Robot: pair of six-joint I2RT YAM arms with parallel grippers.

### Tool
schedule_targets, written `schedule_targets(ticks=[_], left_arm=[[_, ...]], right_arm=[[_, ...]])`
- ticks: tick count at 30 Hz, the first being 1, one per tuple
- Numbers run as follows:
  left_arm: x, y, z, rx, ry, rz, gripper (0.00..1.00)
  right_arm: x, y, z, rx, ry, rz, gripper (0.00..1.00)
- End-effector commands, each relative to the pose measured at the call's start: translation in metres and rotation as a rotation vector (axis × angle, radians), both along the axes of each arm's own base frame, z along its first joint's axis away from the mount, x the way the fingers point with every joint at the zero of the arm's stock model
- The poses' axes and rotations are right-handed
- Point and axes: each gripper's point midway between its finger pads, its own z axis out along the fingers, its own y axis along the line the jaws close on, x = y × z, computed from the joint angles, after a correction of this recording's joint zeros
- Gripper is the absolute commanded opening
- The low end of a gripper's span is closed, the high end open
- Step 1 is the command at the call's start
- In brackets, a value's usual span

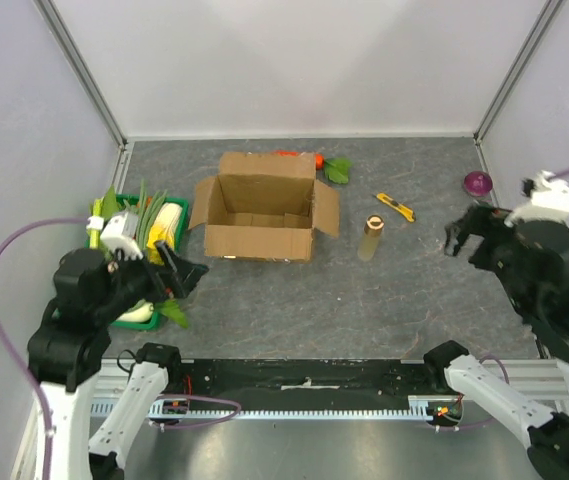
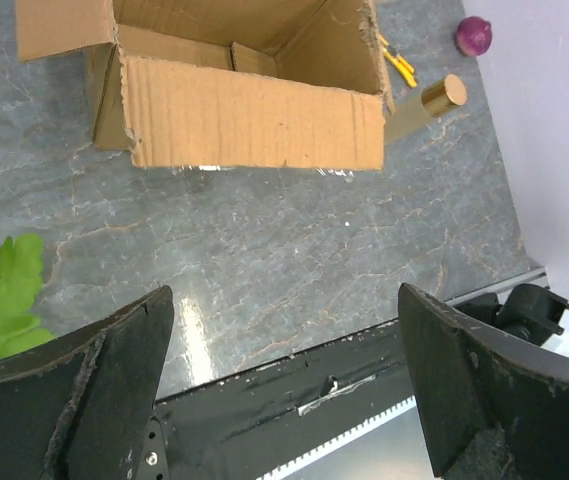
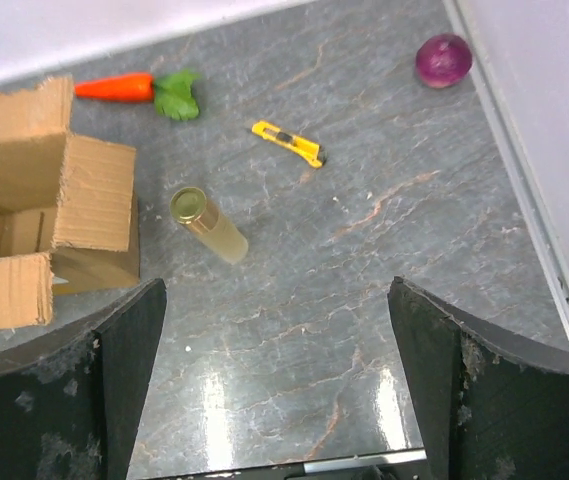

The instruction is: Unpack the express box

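Observation:
The express box (image 1: 264,215) stands open in the middle of the table, flaps spread; only bare cardboard shows inside. It also shows in the left wrist view (image 2: 254,110) and the right wrist view (image 3: 44,250). My left gripper (image 1: 182,272) is open and empty, raised near the box's front left corner (image 2: 284,370). My right gripper (image 1: 456,240) is open and empty, raised right of the box (image 3: 274,380). A gold-capped bottle (image 1: 371,238) stands just right of the box (image 3: 209,225).
A green tray (image 1: 95,238) of vegetables sits at the left, under my left arm. A carrot (image 1: 299,157) lies behind the box. A yellow utility knife (image 1: 395,206) and a purple onion (image 1: 478,183) lie at the right. Walls close in the left, back and right.

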Motion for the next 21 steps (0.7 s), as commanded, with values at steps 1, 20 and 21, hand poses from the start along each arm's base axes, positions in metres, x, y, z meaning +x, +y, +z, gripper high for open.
schedule_targets(ticks=[1, 20, 21], left_arm=[[-0.043, 0.009, 0.001, -0.016, 0.063, 0.044, 0.97], [-0.084, 0.026, 0.003, 0.054, 0.035, 0.058, 0.96], [-0.086, 0.025, 0.002, 0.050, 0.034, 0.054, 0.96]], right_arm=[[-0.037, -0.030, 0.016, -0.009, -0.060, -0.053, 0.98], [-0.069, -0.040, 0.026, 0.011, -0.083, -0.018, 0.98], [-0.069, -0.040, 0.025, 0.009, -0.078, -0.016, 0.98]])
